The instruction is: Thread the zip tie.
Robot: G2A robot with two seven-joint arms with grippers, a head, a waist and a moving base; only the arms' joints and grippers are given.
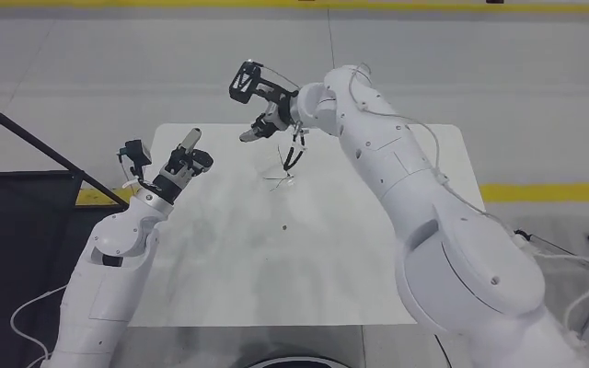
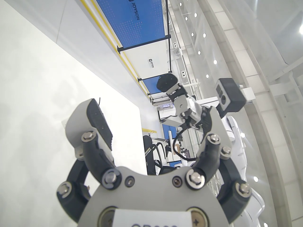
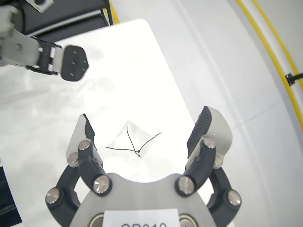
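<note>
While ties (image 3: 132, 143) lie loose near the table's (image 1: 368, 239) far edge, left gripper (image 1: 196, 149) and right gripper (image 3: 145, 116) gape empty, threading seemingly unstarted.

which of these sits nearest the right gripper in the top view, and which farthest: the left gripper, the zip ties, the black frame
1. zip ties: on the table, close by the open right gripper.
2. left gripper: open, over the table's far left corner.
3. black frame: off the table's left edge, beyond the left gripper.
</note>
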